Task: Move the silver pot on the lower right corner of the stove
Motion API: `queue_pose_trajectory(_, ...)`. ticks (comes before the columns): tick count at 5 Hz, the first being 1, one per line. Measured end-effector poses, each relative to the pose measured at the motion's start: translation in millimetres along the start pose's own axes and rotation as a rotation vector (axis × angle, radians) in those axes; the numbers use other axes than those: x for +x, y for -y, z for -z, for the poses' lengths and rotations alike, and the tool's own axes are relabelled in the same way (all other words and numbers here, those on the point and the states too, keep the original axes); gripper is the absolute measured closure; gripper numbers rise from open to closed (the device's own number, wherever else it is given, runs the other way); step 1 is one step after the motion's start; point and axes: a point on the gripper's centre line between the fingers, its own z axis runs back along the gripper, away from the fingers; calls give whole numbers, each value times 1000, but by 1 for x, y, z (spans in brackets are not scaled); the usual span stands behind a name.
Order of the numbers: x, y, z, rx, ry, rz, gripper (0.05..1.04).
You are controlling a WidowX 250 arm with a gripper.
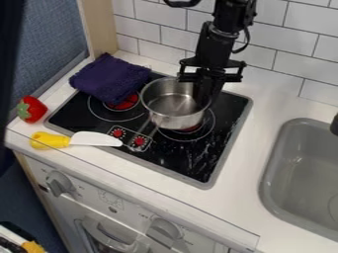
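– So, where's the pot [173, 120]?
– On or just above the stove [204, 160] (can't tell which), overlapping the right burner [191, 136]. Well apart from the stove's lower right corner. Handle [143, 131] points down toward the red dials [139, 141].
– End effector [206, 99]?
– Hangs down at the pot's right side, by the rim. Can't tell if it's apart, together or clamped on the pot.
– Rest?
– Purple cloth [109, 77], bunched, across the stove's upper left corner, partly on the desk [241, 170]. Strawberry [31, 109] on the desk, left of the stove. Knife [94, 139] (yellow handle, white blade) lower left, blade tip over the stove's front edge. Grey sink [269, 165] set into the desk on the right.
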Motion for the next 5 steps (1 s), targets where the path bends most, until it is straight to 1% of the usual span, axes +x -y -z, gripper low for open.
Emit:
queue_pose_trajectory(1, -31, -3, 8, 3, -8, -70, 1002)
queue_pose_trajectory(2, -54, -5, 9, -4, 7, -32, 1002)
queue_pose_trajectory(3, -75, -3, 14, 0, 51, 30, 1002)
queue_pose_trajectory(4, -93, 3, 20, -34, 53, 113, 1002)
queue_pose_trajectory(5, -96, 15, 20, -113, 49, 179, 1002)
